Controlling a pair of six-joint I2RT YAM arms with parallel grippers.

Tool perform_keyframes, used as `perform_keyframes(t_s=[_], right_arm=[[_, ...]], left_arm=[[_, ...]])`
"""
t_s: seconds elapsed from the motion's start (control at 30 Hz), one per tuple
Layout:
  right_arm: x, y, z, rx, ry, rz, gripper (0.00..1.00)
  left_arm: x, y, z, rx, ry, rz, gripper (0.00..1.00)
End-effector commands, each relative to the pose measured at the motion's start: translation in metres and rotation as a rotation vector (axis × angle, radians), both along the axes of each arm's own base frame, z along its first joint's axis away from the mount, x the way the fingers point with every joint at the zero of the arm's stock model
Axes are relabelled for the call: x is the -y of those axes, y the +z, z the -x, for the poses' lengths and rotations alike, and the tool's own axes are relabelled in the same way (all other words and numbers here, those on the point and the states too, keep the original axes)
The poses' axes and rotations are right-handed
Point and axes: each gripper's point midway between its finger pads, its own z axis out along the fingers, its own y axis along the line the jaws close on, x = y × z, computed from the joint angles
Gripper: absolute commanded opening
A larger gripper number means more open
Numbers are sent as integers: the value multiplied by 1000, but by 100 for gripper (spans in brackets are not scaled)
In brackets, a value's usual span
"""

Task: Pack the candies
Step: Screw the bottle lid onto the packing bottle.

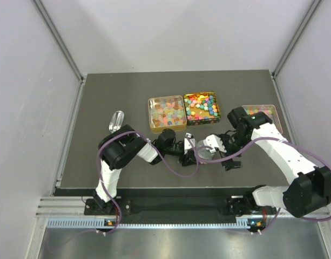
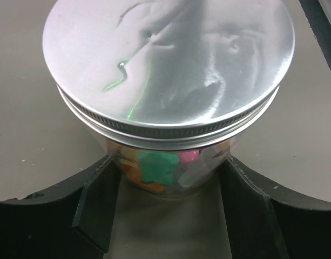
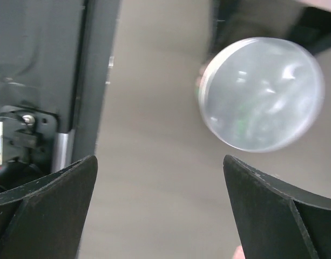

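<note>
Left pincer [image 2: 169, 162] grips the clear jar [image 2: 211, 162], its silver lid [image 2: 170, 59] on top and some candies [image 2: 154, 166] inside, while the right pincer [image 3: 160, 159] hangs wide open just beside it. That jar looks packed, yet across the surface [image 1: 100, 97] three trays [image 1: 149, 114] beyond hold many loose candies, and both arms crowd the jar.

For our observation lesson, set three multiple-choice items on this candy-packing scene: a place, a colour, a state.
1. Where is the jar? A) between the fingers of the left gripper B) inside a tin C) on the floor
2. The jar's lid is: A) red B) silver C) black
3. The right gripper is: A) shut on a scoop B) shut on the lid C) open, empty
Answers: 1 A, its fingers flank the jar; 2 B, it shines silver; 3 C, jaws apart, nothing between.
</note>
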Motion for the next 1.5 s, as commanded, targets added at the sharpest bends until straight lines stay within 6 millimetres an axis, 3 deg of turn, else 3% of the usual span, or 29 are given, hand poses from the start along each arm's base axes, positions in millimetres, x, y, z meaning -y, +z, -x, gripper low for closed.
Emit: perform_keyframes(t_s=[0.0, 0.3, 0.5, 1.17, 1.47], right_arm=[[-2, 15, -13, 18, -25, -19, 100], [-27, 2, -62, 62, 62, -74, 100], [-30, 1, -85, 53, 70, -68, 100], [-40, -12, -70, -17, 253, -107, 100], [-48, -16, -77, -20, 273, -117, 100]], left_arm=[[-51, -86, 17, -176, 83, -291, 0], [-52, -86, 21, -167, 57, -290, 0], [-52, -85, 24, -168, 50, -289, 0], [-52, -89, 21, -171, 62, -297, 0], [-51, -89, 22, -166, 61, -299, 0]])
